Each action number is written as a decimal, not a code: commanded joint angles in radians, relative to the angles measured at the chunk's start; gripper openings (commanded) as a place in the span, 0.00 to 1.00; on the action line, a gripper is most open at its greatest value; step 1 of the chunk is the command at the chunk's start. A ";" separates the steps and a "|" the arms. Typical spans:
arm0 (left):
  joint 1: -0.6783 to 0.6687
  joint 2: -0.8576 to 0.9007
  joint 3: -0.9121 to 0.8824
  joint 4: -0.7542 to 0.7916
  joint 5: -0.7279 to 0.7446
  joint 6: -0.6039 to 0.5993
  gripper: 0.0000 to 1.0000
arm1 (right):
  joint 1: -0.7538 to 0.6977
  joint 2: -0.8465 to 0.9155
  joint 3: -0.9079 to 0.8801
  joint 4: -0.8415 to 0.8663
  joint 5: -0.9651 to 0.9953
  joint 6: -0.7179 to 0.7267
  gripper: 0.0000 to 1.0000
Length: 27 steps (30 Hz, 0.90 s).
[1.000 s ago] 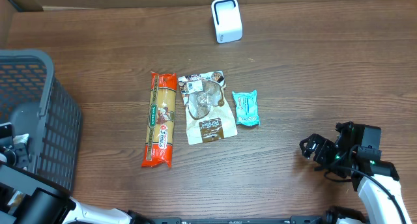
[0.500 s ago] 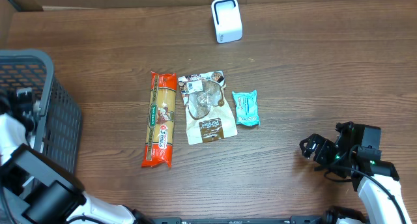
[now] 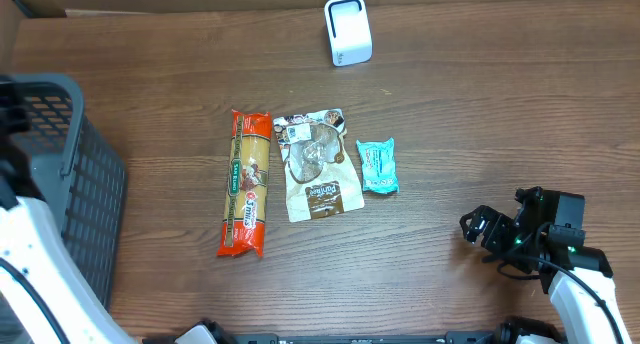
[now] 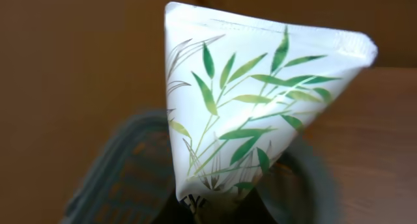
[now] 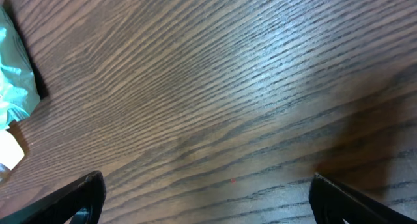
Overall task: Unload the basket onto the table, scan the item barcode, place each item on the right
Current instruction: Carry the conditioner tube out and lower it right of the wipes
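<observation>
Clamping leaf-print pouch (image 4: 247, 100) by lower edge, left pincer (image 4: 218, 212) holds it clear, grey basket (image 4: 117, 178) beneath, likely for carrying to scanner (image 3: 348, 30). Right pincer (image 5: 205, 188) gapes wide, empty, over bench (image 5: 228, 87).

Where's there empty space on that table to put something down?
Bare wood: between the basket and the pasta packet; the right side, from the white scanner down to the right gripper. Crowded: the middle, where pasta packet, brown pouch and teal packet lie close together.
</observation>
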State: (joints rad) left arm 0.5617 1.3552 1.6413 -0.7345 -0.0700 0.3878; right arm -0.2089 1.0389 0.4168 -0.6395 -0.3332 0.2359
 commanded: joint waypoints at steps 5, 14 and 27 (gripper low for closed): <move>-0.366 -0.040 0.013 -0.229 0.104 -0.243 0.04 | 0.004 0.000 -0.002 0.006 0.003 0.004 1.00; -0.813 0.140 0.008 -0.294 0.102 -0.486 0.04 | 0.004 0.000 -0.001 0.006 0.003 0.004 1.00; -1.174 0.501 0.008 -0.097 0.064 -1.047 0.04 | 0.004 0.000 -0.002 0.006 0.003 0.004 1.00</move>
State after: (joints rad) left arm -0.5644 1.8332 1.6402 -0.8589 0.0067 -0.4088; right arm -0.2085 1.0389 0.4168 -0.6395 -0.3328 0.2359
